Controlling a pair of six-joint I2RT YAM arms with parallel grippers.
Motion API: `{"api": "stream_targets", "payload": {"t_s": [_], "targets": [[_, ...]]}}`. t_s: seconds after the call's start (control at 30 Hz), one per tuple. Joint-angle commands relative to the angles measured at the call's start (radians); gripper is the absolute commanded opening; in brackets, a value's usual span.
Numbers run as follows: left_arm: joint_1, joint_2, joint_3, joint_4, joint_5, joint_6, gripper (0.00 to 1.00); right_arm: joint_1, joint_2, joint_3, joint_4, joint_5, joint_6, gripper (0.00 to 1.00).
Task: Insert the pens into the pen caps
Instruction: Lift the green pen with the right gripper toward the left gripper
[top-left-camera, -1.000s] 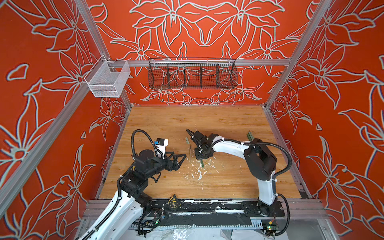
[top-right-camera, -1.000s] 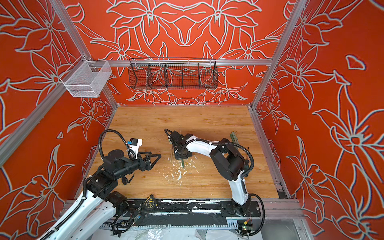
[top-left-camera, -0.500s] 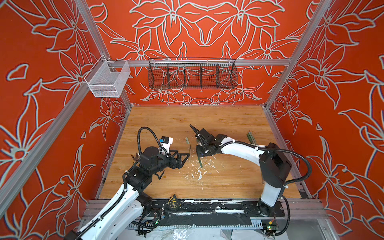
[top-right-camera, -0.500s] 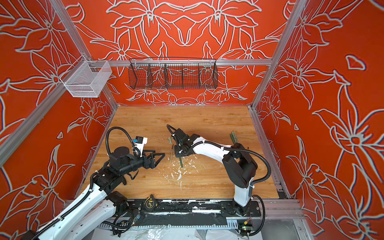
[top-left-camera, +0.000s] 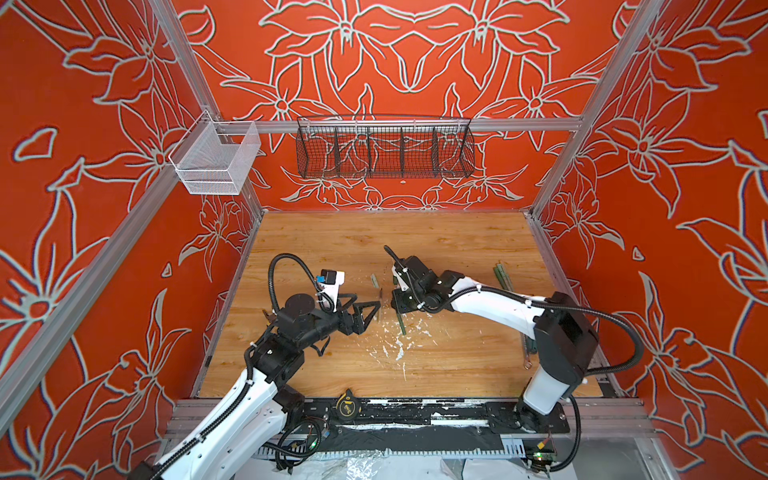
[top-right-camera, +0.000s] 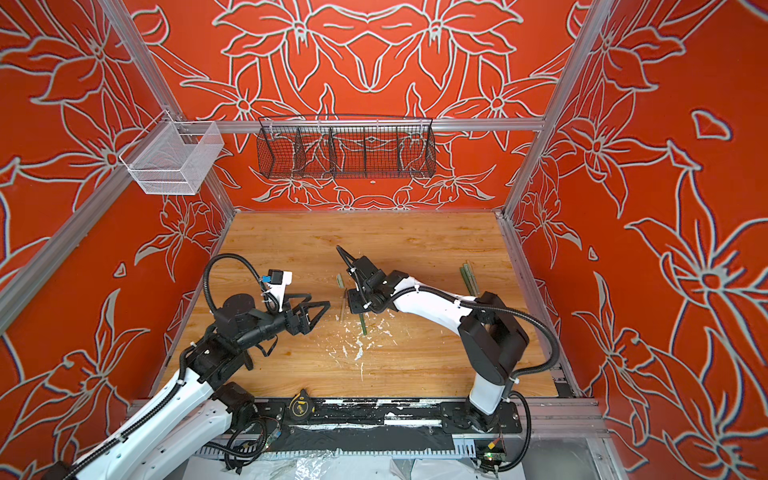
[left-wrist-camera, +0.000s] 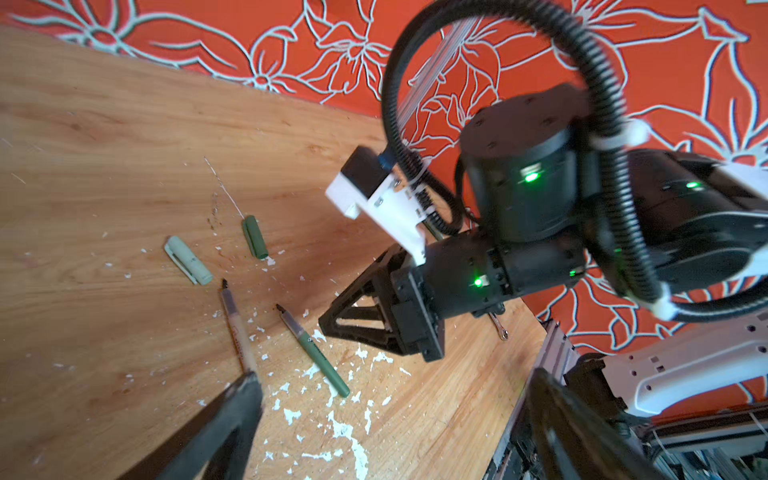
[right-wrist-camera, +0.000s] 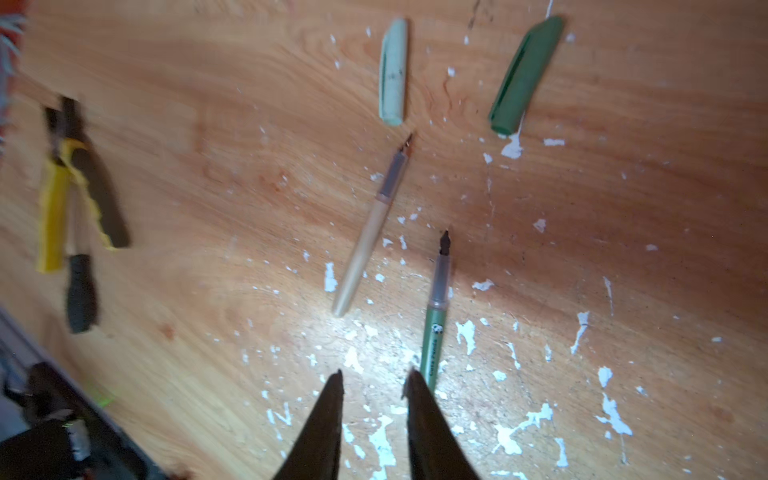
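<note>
A pale green pen cap (right-wrist-camera: 392, 72) and a dark green pen cap (right-wrist-camera: 524, 77) lie side by side on the wooden table. A tan pen (right-wrist-camera: 370, 232) and a green pen (right-wrist-camera: 436, 316) lie below them, dark tips pointing at the caps. My right gripper (right-wrist-camera: 374, 380) hovers just behind the pens, narrowly open with nothing between its fingers; the green pen's barrel runs beside one fingertip (right-wrist-camera: 411, 380). My left gripper (left-wrist-camera: 395, 399) is wide open and empty, one finger (left-wrist-camera: 232, 407) at the tan pen's (left-wrist-camera: 237, 328) rear end. In both top views the grippers (top-left-camera: 376, 309) (top-right-camera: 353, 307) face each other mid-table.
Yellow-handled pliers (right-wrist-camera: 70, 199) lie off to one side. Several capped pens (top-left-camera: 503, 276) lie near the right wall. White paint flecks (top-left-camera: 395, 345) cover the table's middle. A tape measure (top-left-camera: 346, 405) sits on the front rail. Wire baskets (top-left-camera: 384, 147) hang on the back wall.
The right gripper's jaws have parted from shut to a narrow gap, and the green pen lies on the table beside them. The left arm has reached further toward the pens.
</note>
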Motion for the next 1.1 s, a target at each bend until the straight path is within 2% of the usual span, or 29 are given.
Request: {"api": "stream_targets", "payload": {"t_s": [0.0,0.13,0.37,0.8,1.07], "targets": [[-0.004,-0.043,-0.003,-0.060,-0.058,0.016,0.97,-0.003,0.086,0.055,-0.093,0.056,-0.012,0.34],[-0.004,-0.068,-0.003,-0.094,-0.056,0.009,0.97,-0.002,0.173,0.106,-0.127,0.083,-0.019,0.39],[-0.004,-0.086,-0.007,-0.099,-0.065,0.009,0.97,-0.002,0.252,0.152,-0.164,0.103,-0.019,0.39],[-0.004,-0.075,-0.005,-0.098,-0.070,0.010,0.97,0.036,0.327,0.216,-0.268,0.200,-0.024,0.21],[-0.004,-0.043,-0.025,-0.078,-0.078,0.007,0.97,0.027,0.271,0.212,-0.246,0.171,-0.002,0.13]]}}
